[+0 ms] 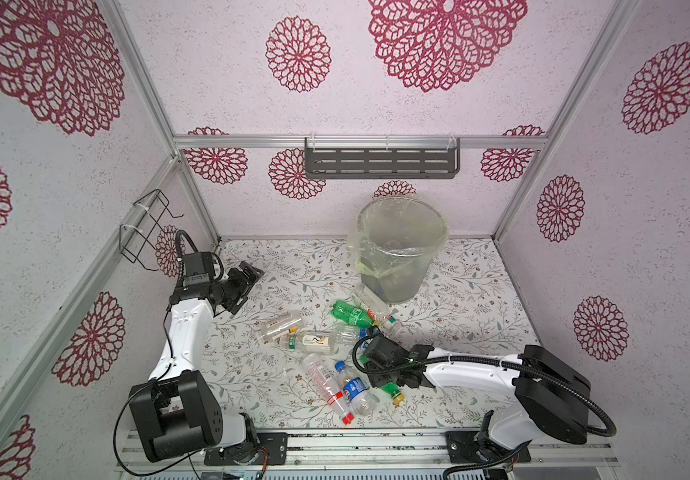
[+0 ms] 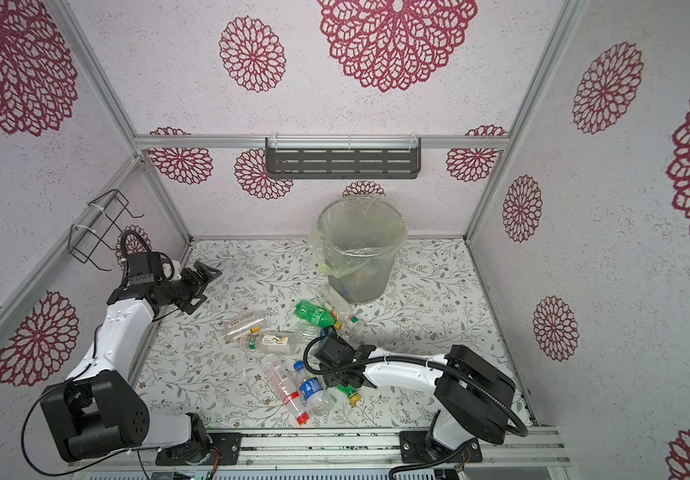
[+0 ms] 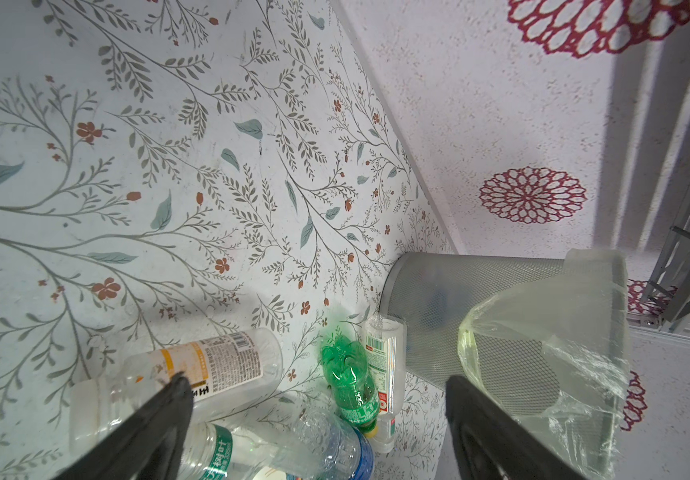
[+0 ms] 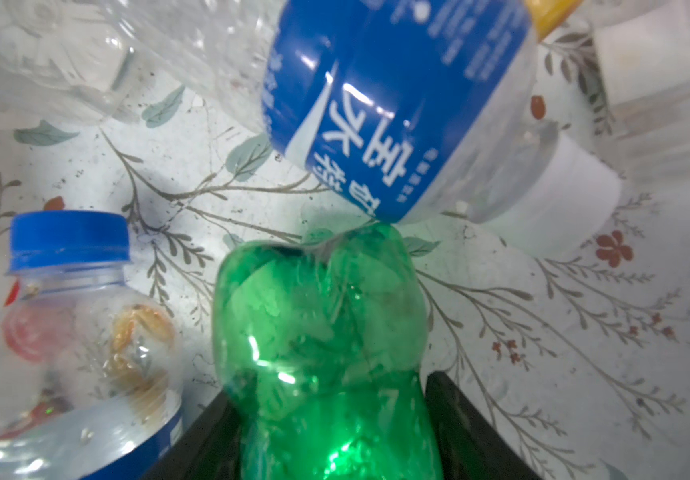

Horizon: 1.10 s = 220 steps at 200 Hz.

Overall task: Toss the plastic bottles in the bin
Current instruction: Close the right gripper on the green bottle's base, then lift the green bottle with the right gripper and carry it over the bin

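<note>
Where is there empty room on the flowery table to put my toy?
Bare table between the bin and the right wall, and between the left pincer and the bin. Crowded: the middle, plastic bottles lying from the bin's foot forward.

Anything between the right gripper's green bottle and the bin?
On the table, yes: a blue-labelled bottle lies at the base of the green bottle, and a second green bottle lies before the bin. Lifted above them, nothing visible blocks its rim.

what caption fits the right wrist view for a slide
A green bottle in the jaws of the right gripper, its base toward a blue-label bottle, a blue-capped bottle alongside.
</note>
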Each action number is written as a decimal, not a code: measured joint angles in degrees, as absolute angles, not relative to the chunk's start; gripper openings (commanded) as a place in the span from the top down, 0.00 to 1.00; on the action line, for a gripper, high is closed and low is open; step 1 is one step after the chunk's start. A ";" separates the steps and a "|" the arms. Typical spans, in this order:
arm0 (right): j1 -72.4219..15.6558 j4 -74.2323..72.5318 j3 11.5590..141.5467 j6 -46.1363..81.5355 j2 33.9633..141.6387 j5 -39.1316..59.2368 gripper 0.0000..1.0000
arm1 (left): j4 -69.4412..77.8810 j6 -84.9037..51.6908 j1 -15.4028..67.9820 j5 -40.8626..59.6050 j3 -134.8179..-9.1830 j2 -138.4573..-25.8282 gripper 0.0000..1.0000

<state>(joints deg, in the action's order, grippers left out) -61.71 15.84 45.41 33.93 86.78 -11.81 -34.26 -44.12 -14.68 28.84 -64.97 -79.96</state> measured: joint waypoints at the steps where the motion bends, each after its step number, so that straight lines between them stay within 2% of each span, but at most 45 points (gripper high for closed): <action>1: -61.71 15.79 45.41 33.95 86.78 -11.81 0.39 | -34.26 -44.12 -14.68 28.82 -64.97 -79.96 0.03; 52: -61.71 15.22 45.43 32.95 86.94 -11.57 0.54 | -34.28 -44.10 -14.68 28.64 -64.97 -79.96 0.03; 81: -61.71 15.29 45.50 32.62 86.94 -11.53 0.60 | -34.28 -44.10 -14.68 28.62 -64.97 -79.96 0.03; 220: -61.65 14.85 44.21 33.06 77.41 -11.81 0.65 | -34.54 -44.10 -14.68 28.60 -64.97 -79.96 0.03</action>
